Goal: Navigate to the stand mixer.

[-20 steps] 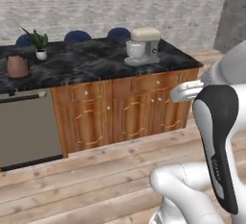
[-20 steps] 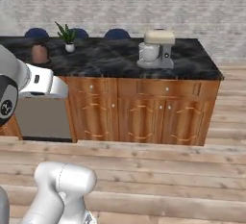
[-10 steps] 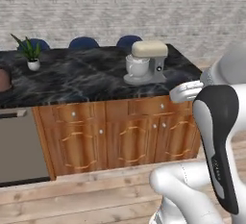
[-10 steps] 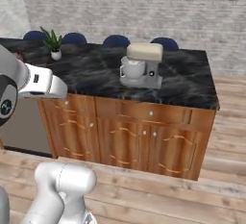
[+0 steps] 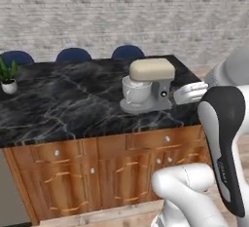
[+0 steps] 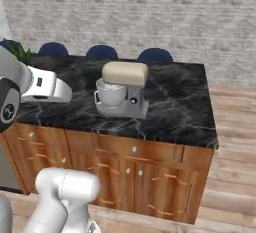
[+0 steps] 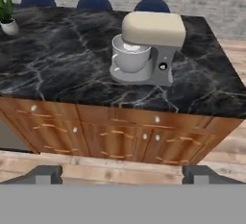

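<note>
The base faces the dark marble counter [image 5: 73, 99] now, and the stand mixer [image 7: 146, 50] sits straight ahead of the jaws, a little above their line in the hand view and well apart from them, near the right end of the countertop. In the left base view the mixer [image 5: 146, 85] stands close to the counter's front edge, its white bowl turned toward the left, cream head over it.

The gripper [image 7: 122, 175] shows just 2 dark finger tips low in the hand view, set wide apart with nothing between them, so the jaws stand open and empty. That makes sense: this is a driving job, nothing to grab, and the arm is tucked up so the camera looks over the counter.

Off to the far left of the jaws, a small potted plant [image 7: 6, 16] sits at the back of the counter. Beyond it, 3 blue chair backs [image 6: 102, 52] peek over the far edge. Wooden cabinet doors [image 7: 115, 141] lie just ahead and below. My read: the approach is still under way, with a good stretch of driving left.
</note>
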Tool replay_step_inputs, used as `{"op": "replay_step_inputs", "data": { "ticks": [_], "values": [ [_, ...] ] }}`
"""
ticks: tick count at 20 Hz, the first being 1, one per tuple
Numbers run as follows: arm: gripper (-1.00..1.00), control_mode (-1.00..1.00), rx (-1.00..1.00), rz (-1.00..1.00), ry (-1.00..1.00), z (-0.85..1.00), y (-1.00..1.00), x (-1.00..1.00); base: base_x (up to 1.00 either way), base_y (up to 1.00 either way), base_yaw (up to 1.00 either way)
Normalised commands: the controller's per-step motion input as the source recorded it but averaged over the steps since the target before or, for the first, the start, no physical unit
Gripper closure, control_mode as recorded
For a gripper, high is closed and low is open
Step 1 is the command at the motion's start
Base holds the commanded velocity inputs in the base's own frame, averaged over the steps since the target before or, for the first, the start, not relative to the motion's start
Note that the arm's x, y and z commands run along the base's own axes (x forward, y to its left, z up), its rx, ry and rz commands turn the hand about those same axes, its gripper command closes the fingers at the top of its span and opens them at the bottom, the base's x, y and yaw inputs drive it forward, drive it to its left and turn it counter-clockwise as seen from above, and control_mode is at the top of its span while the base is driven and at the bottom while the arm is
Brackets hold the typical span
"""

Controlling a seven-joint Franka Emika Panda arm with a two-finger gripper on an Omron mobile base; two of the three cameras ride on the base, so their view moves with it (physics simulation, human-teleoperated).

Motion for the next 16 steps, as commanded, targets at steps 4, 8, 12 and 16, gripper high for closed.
{"op": "replay_step_inputs", "data": {
  "ticks": [4, 8, 12, 16],
  "values": [
    [-1.00, 1.00, 0.00, 0.00, 0.00, 0.00, 0.00, 0.00, 1.00, -0.06, 0.00],
    [-1.00, 1.00, 0.00, 0.00, 0.00, 0.00, 0.00, 0.00, 1.00, -0.26, 0.00],
    [-1.00, 1.00, 0.00, 0.00, 0.00, 0.00, 0.00, 0.00, 1.00, -0.21, 0.00],
    [-1.00, 1.00, 0.00, 0.00, 0.00, 0.00, 0.00, 0.00, 1.00, -0.20, 0.00]
  ]
}}
